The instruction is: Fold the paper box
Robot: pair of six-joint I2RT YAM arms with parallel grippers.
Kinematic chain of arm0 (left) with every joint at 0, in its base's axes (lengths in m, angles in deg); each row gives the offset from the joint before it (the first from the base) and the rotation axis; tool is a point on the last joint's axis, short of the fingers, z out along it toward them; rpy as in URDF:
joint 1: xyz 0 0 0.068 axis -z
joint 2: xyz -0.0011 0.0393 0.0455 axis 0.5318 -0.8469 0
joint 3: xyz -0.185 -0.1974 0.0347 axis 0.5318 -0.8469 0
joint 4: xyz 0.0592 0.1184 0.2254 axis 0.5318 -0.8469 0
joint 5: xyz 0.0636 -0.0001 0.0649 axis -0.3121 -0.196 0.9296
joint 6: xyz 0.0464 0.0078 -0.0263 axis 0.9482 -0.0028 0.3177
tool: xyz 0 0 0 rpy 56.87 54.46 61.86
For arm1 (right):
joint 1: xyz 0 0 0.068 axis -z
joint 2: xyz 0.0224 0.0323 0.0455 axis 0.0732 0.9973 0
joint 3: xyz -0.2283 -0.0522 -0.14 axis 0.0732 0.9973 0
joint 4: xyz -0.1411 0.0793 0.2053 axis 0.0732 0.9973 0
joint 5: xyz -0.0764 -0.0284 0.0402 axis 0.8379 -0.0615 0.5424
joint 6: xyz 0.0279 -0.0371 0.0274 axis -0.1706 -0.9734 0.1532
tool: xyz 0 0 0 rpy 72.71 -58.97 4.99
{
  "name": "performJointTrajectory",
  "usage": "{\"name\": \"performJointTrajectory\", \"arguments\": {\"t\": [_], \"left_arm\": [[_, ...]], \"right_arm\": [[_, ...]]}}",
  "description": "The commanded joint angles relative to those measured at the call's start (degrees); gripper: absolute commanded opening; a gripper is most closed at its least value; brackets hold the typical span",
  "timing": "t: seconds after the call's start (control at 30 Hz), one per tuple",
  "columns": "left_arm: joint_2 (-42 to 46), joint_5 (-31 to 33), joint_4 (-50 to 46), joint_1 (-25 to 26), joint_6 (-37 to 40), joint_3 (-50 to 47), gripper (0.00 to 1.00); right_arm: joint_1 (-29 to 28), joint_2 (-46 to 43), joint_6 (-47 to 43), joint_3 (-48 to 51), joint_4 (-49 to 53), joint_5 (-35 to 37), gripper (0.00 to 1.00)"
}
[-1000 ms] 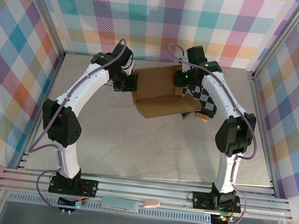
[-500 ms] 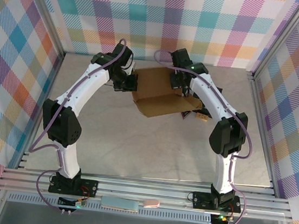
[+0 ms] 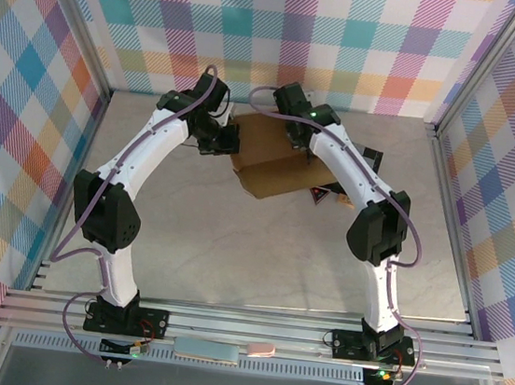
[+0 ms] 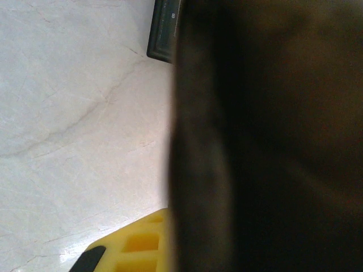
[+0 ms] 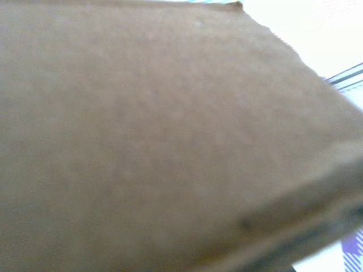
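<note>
right end effector [image 3: 299, 139] swung left and closed; left end effector [image 3: 229, 138] clamps the paper box [image 3: 265, 170].

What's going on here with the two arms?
Both arms are working on the brown paper box at the far middle of the table. The left gripper is shut at the box's left edge. The right gripper is shut over its far side, with cardboard right up against its camera. The box is creased but not yet closed. The left gripper seems to be pinching cardboard; I can't tell whether the right one is.
</note>
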Motion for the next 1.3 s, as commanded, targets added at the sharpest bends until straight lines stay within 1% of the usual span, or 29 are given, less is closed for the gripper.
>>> {"name": "performJointTrajectory", "arguments": {"t": [0.0, 0.13, 0.2, 0.27, 0.3, 0.37, 0.43, 0.47, 0.57, 0.6, 0.67, 0.77, 1.0, 1.13, 1.27], "left_arm": [[2.94, -1.47, 0.94, -0.52, -1.32, 0.54, 0.00], [2.94, -1.15, 1.23, -0.36, -1.57, 0.32, 0.00], [3.14, -1.33, 1.39, -0.34, -1.68, 0.19, 0.00], [3.34, -1.03, 1.24, -0.34, -1.58, 0.09, 0.00], [3.42, -0.93, 1.10, -0.34, -1.61, 0.06, 0.00], [3.73, -0.66, 0.95, -0.42, -1.52, -0.08, 0.00], [4.11, -0.75, 1.43, -0.43, -1.82, -0.63, 0.00], [4.34, -0.76, 1.57, -0.50, -1.89, -1.00, 0.00], [4.67, -0.76, 1.58, -0.52, -1.92, -1.43, 0.00], [4.75, -0.70, 1.58, -0.52, -1.96, -1.48, 0.00], [4.77, -0.67, 1.51, -0.52, -1.85, -1.70, 0.00], [4.75, -0.75, 1.49, -0.52, -1.75, -1.79, 0.00], [4.65, -0.63, 1.49, -0.52, -1.74, -1.83, 0.00], [4.74, -0.58, 1.23, -0.52, -1.57, -1.78, 0.00], [4.72, -0.49, 1.15, -0.52, -1.44, -1.79, 0.00]], "right_arm": [[-1.52, 2.24, -0.72, 0.30, 2.46, 10.79, 0.00], [-3.87, 4.21, -0.58, -2.57, 3.54, 14.72, 0.00], [-4.03, 3.91, 0.86, -2.74, 4.32, 13.45, 0.00], [-3.41, 3.19, 2.78, -2.91, 5.52, 9.92, 0.00], [-3.06, 2.60, 2.92, -2.79, 5.38, 7.34, 0.00], [-1.19, 1.40, 4.16, -3.25, 6.19, -2.21, 0.01], [1.55, -0.01, 5.11, -3.27, 6.58, -14.57, 0.14], [2.88, -0.71, 5.94, -3.29, 6.98, -19.43, 0.18], [5.66, -2.92, 7.07, -2.72, 6.64, -28.73, 0.29], [6.21, -3.43, 7.23, -2.88, 6.68, -30.34, 0.32], [7.09, -4.22, 7.71, -3.43, 7.04, -31.62, 0.38], [8.03, -5.27, 8.09, -4.16, 7.31, -32.99, 0.45], [8.84, -6.23, 6.95, -6.84, 8.45, -35.78, 0.57], [9.21, -6.62, 6.55, -6.78, 9.09, -38.39, 0.60], [9.95, -7.52, 5.66, -4.59, 8.58, -40.55, 0.60]]}}
